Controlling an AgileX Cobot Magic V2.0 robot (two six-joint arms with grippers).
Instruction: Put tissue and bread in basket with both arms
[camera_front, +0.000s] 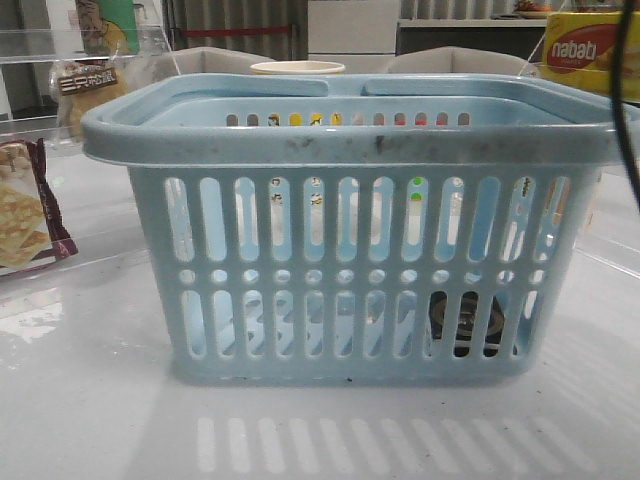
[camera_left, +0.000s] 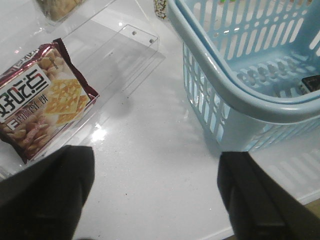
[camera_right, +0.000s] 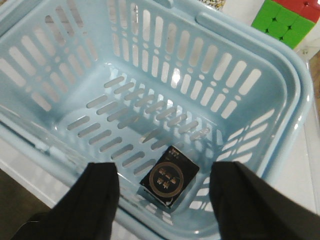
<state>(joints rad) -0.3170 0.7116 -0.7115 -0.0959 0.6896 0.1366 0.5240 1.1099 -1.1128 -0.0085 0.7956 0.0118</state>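
Your right gripper (camera_right: 165, 200) hangs wide and empty right above the tissue (camera_right: 169, 176) lying in the basket (camera_right: 295, 100); your left gripper (camera_left: 155, 195), wide too, must next reach the bread (camera_front: 88, 88), far beyond it

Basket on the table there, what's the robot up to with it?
The tissue already lies on the floor of the blue basket, with the right gripper open above it. The bread sits outside, on a clear stand behind the basket's left side. The left gripper hangs open over the table near a cracker packet.
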